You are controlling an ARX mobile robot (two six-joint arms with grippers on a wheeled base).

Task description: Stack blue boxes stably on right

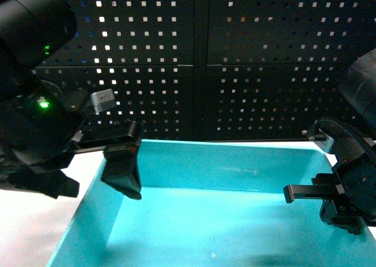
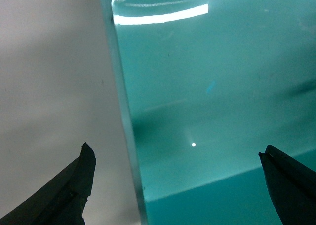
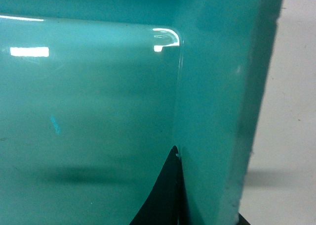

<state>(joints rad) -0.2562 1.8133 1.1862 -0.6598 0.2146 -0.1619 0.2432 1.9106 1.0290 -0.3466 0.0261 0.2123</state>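
Turquoise bin [image 1: 235, 220] fills near foreground, resting on white surface [image 1: 35, 232], directly below both arms; no second bin visible, so stacking judged not yet started, lift and placement on right all remain. Left pincer [image 2: 177, 185] spread wide, straddling bin's left wall, not touching. Right pincer [image 3: 207, 205] astride right wall; spread cannot tell. Pegboard [image 1: 235, 61] behind.

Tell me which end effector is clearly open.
The left end effector: fingers wide apart, straddling the left wall of the turquoise bin; how far the right end effector is spread, cannot tell.
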